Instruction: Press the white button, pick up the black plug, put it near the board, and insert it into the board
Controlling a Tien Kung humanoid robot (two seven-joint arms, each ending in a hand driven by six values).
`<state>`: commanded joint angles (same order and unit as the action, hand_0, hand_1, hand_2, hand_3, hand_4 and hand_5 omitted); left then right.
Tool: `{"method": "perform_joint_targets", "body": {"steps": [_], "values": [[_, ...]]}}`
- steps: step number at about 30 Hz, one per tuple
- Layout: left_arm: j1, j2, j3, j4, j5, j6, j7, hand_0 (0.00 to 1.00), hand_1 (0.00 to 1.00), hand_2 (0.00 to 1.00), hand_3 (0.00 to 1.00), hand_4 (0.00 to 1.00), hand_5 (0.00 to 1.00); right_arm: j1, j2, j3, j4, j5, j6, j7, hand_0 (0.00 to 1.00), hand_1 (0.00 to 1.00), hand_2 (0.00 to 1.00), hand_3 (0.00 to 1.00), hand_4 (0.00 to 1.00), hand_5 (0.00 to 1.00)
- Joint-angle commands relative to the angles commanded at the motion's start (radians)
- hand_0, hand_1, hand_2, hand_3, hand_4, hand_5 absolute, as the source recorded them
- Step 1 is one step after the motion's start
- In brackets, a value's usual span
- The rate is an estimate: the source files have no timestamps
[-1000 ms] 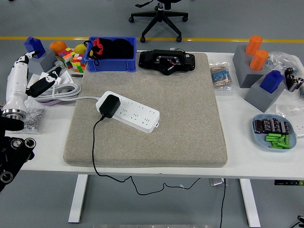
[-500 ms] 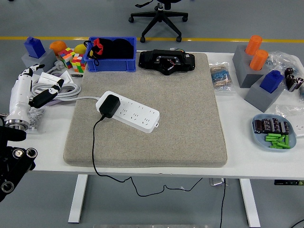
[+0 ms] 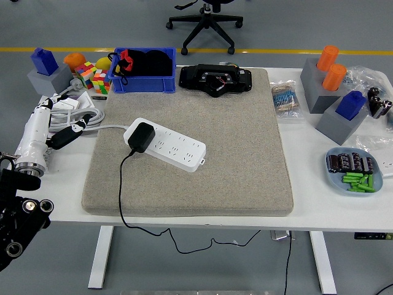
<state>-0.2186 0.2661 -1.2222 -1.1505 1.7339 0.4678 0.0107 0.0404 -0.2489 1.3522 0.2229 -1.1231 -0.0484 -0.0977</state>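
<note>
A white power strip point(image 3: 167, 145) lies slanted on the grey mat point(image 3: 233, 123), left of the mat's middle. The black plug point(image 3: 140, 136) sits in the strip's left end, and its black cable point(image 3: 121, 184) runs down over the mat's front edge and under the table. A small button point(image 3: 201, 161) shows at the strip's right end. My left hand point(image 3: 61, 123), white with dark fingertips, hovers over the table's left edge beside the mat. Its fingers are relaxed and hold nothing. It is well left of the strip. The right arm is out of sight.
A coiled white cable point(image 3: 80, 117) lies just beyond my left hand. At the back stand a blue bin point(image 3: 145, 83), colour cubes point(image 3: 93, 77) and a black device point(image 3: 215, 78). Grey blocks with orange and blue pieces point(image 3: 331, 86) and a blue dish point(image 3: 353, 169) fill the right side.
My left hand has drifted down and to the right, nearer the mat's left edge, while the forearm sank lower. The plug and strip have not moved.
</note>
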Motion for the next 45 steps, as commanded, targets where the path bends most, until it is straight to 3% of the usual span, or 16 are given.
{"method": "perform_joint_targets", "body": {"steps": [6, 13, 45], "values": [[0.004, -0.004, 0.017, -0.005, 0.001, -0.006, 0.006, 0.998, 0.978, 0.924, 0.823, 0.818, 0.537, -0.003, -0.001, 0.015, -0.001, -0.006, 0.002, -0.004, 0.615, 0.588, 0.585, 0.591, 0.649, 0.378], [0.005, -0.014, 0.026, -0.005, -0.001, -0.013, 0.015, 0.998, 0.979, 0.924, 0.822, 0.818, 0.536, -0.008, 0.01, 0.106, 0.0, -0.06, 0.009, -0.012, 0.614, 0.589, 0.589, 0.59, 0.651, 0.385], [0.025, -0.032, 0.014, -0.006, -0.03, -0.042, 0.045, 0.998, 0.981, 0.927, 0.814, 0.811, 0.533, -0.002, 0.013, 0.135, -0.008, -0.081, 0.021, -0.029, 0.62, 0.597, 0.599, 0.593, 0.662, 0.402]]}}
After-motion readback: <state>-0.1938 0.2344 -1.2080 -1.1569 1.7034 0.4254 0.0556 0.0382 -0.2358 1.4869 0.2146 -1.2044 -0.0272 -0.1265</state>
